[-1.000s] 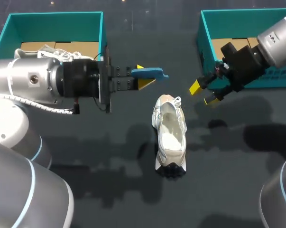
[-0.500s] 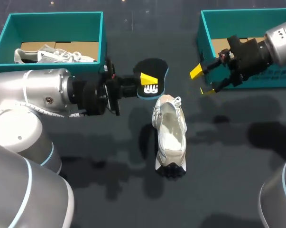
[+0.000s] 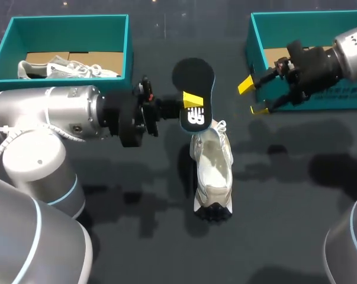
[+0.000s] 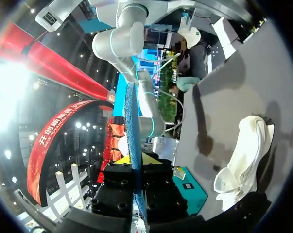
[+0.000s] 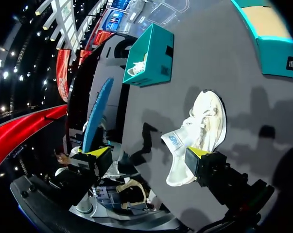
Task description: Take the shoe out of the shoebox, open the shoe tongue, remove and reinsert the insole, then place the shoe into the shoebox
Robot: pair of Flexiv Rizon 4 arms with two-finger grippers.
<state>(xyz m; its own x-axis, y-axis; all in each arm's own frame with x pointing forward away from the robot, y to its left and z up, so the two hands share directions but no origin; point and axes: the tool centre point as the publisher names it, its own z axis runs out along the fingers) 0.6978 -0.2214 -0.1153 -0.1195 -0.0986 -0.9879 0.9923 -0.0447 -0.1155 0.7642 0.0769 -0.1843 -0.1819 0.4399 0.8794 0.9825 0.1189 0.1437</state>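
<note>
A white shoe [image 3: 212, 168] lies on the dark table, its laced end toward the far side. My left gripper [image 3: 189, 105] is shut on a black insole with a blue edge [image 3: 194, 80], holding it high above the shoe's far end, flat face to the head camera. The left wrist view has the insole [image 4: 131, 126] edge-on between the fingers of that gripper [image 4: 136, 158], with the shoe [image 4: 243, 160] off to one side. My right gripper [image 3: 251, 97] hangs open and empty beside the right shoebox [image 3: 256, 23]. Between the spread fingers of the right gripper [image 5: 148, 155] I see the shoe [image 5: 199, 128] and the insole [image 5: 97, 114].
A teal shoebox [image 3: 68, 22] at the far left holds another pale shoe [image 3: 66, 68]. The right teal shoebox shows a cardboard floor [image 3: 276, 56]. Bare table lies around the shoe and toward the near edge [image 3: 273, 236].
My left gripper has moved right toward the shoe and turned the insole from edge-on to face-on. My right gripper has drawn back up beside the right shoebox.
</note>
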